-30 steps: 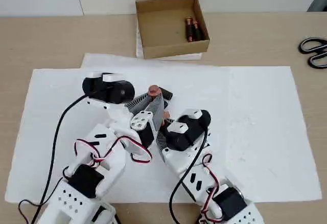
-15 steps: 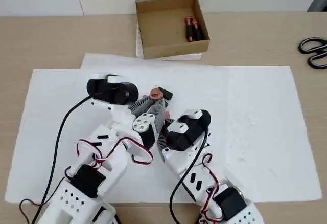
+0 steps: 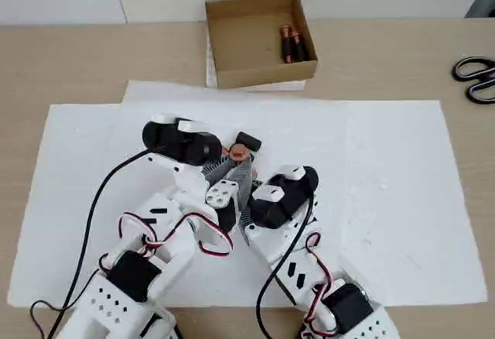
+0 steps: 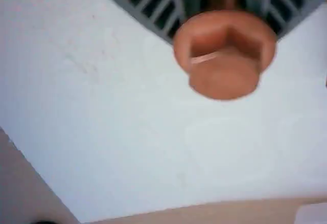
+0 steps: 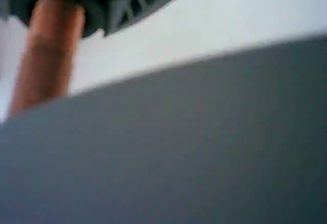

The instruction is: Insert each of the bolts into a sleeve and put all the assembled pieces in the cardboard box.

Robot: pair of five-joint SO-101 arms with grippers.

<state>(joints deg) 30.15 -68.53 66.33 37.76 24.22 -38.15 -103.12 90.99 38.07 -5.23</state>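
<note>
The open brown cardboard box holds two orange-and-black assembled pieces; the left gripper pinches an orange plastic bolt.

Light wooden table: white paper sheet across middle, cardboard box far side, scissors right edge.

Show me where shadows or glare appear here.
High view: even light, soft shadows under the arms on the white paper, no glare. Left wrist view: a thin bright glint on the bolt head. Right wrist view: a dark grey surface sits unlit.
</note>
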